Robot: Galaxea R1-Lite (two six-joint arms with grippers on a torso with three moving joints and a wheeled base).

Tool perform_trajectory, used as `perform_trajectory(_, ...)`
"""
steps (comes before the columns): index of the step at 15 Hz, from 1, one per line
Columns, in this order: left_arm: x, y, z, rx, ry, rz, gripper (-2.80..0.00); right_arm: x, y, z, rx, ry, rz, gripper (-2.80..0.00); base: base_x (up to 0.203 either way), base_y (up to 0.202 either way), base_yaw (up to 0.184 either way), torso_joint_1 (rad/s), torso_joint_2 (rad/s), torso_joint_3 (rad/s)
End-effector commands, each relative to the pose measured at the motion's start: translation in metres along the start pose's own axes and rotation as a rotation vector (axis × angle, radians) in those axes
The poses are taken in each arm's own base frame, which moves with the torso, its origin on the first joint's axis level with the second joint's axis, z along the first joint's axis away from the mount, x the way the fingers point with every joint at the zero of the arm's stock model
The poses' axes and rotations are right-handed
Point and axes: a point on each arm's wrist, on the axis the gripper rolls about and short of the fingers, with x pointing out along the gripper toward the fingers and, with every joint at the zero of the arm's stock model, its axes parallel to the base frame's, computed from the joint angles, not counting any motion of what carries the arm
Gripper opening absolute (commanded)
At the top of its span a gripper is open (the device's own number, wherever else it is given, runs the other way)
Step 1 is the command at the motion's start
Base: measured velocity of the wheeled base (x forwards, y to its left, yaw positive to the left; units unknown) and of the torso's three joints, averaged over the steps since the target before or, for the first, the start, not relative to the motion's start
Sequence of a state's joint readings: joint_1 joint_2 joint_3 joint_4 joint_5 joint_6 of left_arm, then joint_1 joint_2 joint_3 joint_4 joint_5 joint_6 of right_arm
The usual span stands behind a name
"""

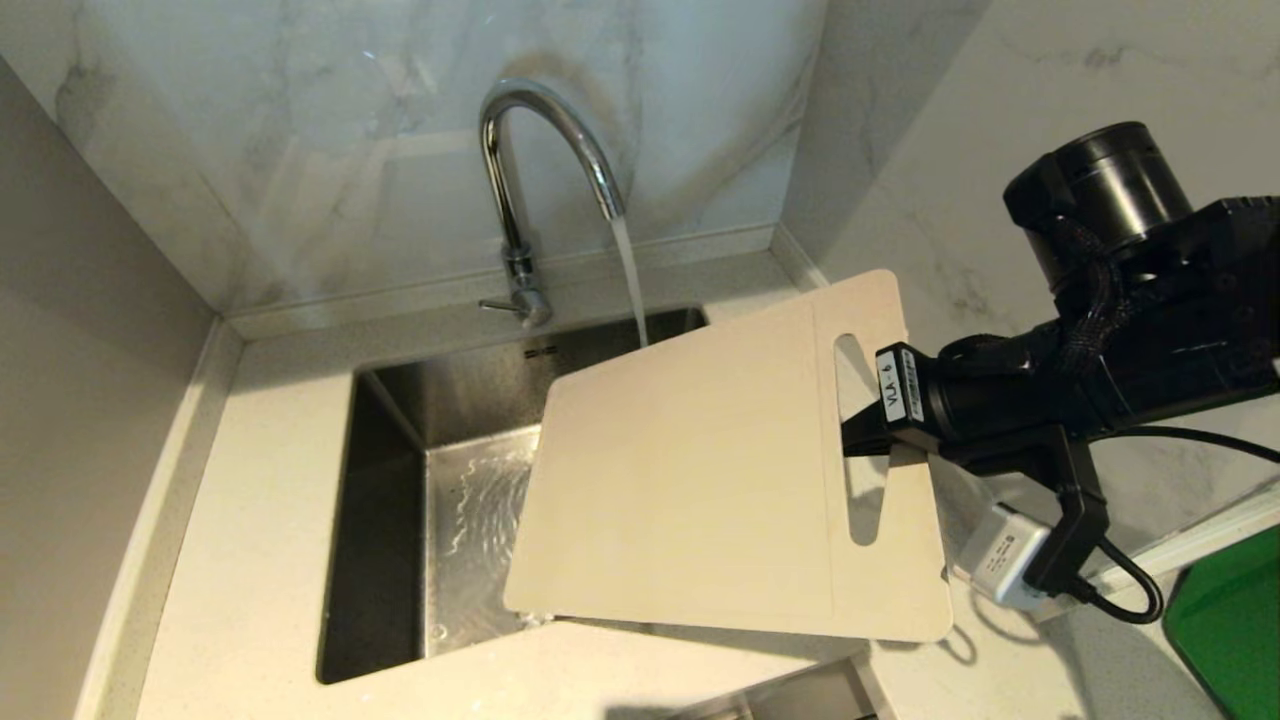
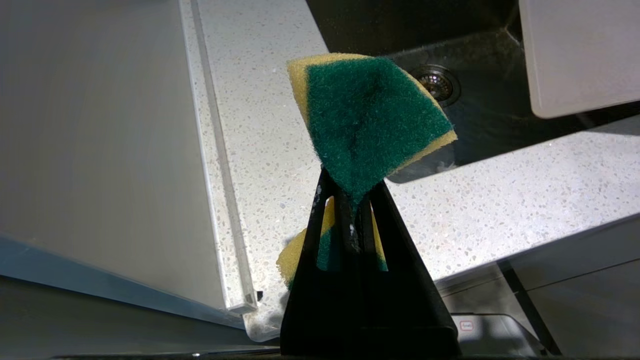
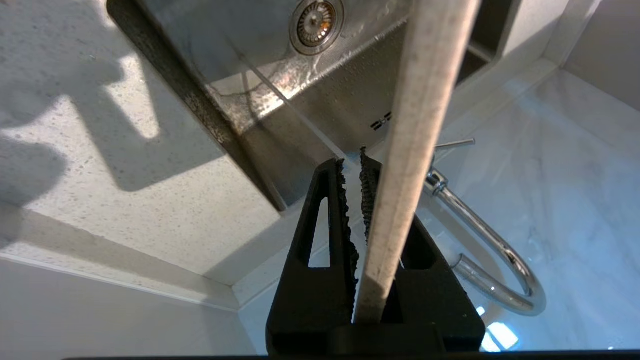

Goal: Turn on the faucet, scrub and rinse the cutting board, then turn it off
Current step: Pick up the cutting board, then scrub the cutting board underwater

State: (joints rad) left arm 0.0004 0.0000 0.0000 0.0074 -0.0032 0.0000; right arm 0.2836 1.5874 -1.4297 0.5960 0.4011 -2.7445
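Two grippers, each holding something. Right gripper [image 1: 865, 440] comes in from the right of the head view, fingers clamped on the cutting board [image 1: 690, 480] at its slotted handle end, reaching through or at the slot. Board is cream-white, held up off the counter, tilted, its far corner out over the sink [image 1: 390, 520]; handle end sits toward the gripper, the rest stretches away from it over the basin. Right wrist view sees the board edge-on [image 3: 415, 150], pinched between the black ribbed fingers [image 3: 345, 215].

Faucet [image 1: 530, 170] stands behind the sink against the marble wall, lever [image 1: 495, 306] sticking out sideways at its base. Water stream [image 1: 630, 290] runs from the spout and drops behind the board's upper edge; whether it hits the board, cannot tell. Rippling water on the sink floor left of the board. Faucet is well apart from the right gripper, board between them.

Left gripper [image 2: 352, 200] not in the head view; its own camera shows it closed on a yellow-green sponge [image 2: 370, 115], green scrub face toward camera, above the speckled countertop [image 2: 260, 125] beside the sink. Board corner [image 2: 575, 55] visible apart from the sponge, no contact.

Writing: white tag on the right wrist [image 1: 897, 385] reads "VLA-6" or similar. Green flat object [image 1: 1235, 620] at the lower right edge.
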Motion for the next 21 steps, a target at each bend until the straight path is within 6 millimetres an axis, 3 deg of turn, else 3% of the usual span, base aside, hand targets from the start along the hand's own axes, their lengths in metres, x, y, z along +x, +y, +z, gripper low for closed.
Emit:
perform_trajectory(1, 0.0, 0.0, -0.001, 0.001, 0.004, 0.0, -2.8, 0.002, 0.0, 0.0, -0.015, -0.007, -0.001, -2.8, 0.0, 0.0, 0.0, 0.0, 0.0, 0.0)
perform_trajectory(10, -0.001, 0.0, 0.002, 0.014, -0.009, 0.005, -2.8, 0.006, -0.005, 0.004, -0.03, -0.027, -0.011, -2.8, 0.0, 0.0, 0.0, 0.0, 0.0, 0.0)
perform_trajectory(12, -0.007, 0.0, 0.029, 0.014, -0.069, 0.002, -2.8, 0.006, -0.006, 0.004, -0.031, -0.028, -0.012, -2.8, 0.0, 0.0, 0.0, 0.0, 0.0, 0.0)
perform_trajectory(16, -0.001, 0.0, 0.076, 0.008, -0.059, -0.003, -2.8, 0.008, -0.008, 0.006, -0.038, -0.04, -0.02, -2.8, 0.0, 0.0, 0.0, 0.0, 0.0, 0.0)
perform_trajectory(21, 0.011, 0.0, 0.102, -0.008, -0.076, -0.008, -2.8, 0.015, -0.014, 0.009, -0.054, -0.061, -0.025, -2.8, 0.0, 0.0, 0.0, 0.0, 0.0, 0.0)
